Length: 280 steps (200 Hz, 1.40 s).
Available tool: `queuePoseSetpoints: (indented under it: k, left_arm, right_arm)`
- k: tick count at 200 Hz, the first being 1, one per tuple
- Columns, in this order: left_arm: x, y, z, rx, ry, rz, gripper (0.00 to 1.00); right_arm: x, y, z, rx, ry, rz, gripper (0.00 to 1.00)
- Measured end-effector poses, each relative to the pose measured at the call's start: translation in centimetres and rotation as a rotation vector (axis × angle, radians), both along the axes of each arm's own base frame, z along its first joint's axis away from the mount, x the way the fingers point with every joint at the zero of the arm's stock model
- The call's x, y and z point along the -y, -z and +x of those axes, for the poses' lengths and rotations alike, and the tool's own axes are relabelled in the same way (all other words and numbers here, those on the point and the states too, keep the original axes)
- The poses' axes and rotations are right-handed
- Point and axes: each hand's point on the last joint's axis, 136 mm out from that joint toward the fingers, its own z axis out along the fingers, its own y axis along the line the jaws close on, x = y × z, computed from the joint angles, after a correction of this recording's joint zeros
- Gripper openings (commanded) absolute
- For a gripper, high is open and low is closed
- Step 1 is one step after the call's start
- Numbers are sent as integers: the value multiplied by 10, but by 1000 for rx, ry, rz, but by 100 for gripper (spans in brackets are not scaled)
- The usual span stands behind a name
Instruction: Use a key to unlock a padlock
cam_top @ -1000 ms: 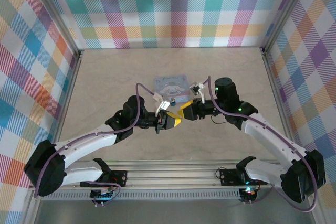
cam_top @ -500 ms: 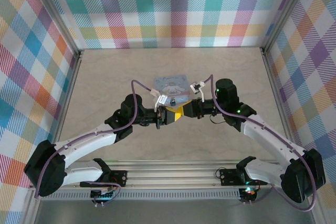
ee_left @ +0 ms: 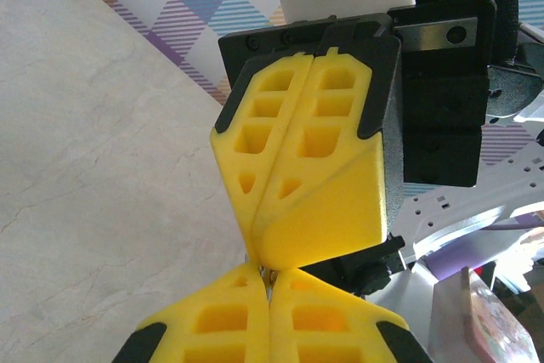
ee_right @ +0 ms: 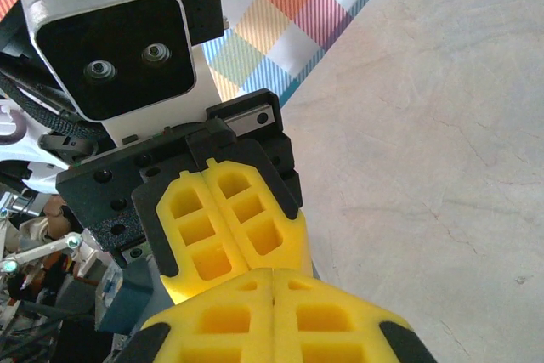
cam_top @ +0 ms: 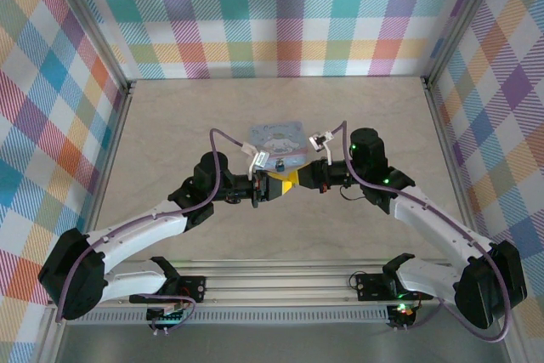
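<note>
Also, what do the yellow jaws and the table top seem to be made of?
The jaws of the right gripper look like matt yellow plastic, moulded or printed: uniform colour, hollow pockets, no shine. The table is pale beige with fine dark veins like marble, flat and smooth; real stone or a printed laminate, I cannot tell which.

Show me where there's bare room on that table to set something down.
Bare table lies between the pale blue tin and the back wall, out along both sides, and before the front rail. Crowded: the middle, where left gripper and right gripper meet by the tin.
</note>
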Motion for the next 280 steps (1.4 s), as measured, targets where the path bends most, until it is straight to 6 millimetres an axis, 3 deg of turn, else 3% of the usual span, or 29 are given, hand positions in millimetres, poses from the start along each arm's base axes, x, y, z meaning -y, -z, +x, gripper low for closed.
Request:
queuePoseSetpoints:
  k: [30,44,62,110,143,231,260,280]
  left_arm:
    - [-4,3,-1,10,-12,27,38]
    - [-9,3,1,9,-33,38,45]
    - [-15,-1,2,11,-49,35,46]
    - [-12,-9,-1,-13,-10,-18,40]
    - [-6,-3,2,-60,4,-59,36]
    - [-1,-7,-1,-81,45,-100,16]
    - [0,-7,-2,-81,51,-99,0]
    - [-1,-7,-1,-77,48,-99,0]
  right_arm:
    - [0,0,0,32,-18,-44,0]
    - [0,-4,2,61,-24,-80,0]
    - [1,-10,6,113,-34,-124,0]
    - [1,-8,5,166,-96,-186,0]
    - [-1,-5,0,147,-142,-171,0]
    - [1,-13,-1,127,-162,-123,0]
    - [1,-12,1,111,-158,-122,0]
    - [1,-12,1,101,-156,-118,0]
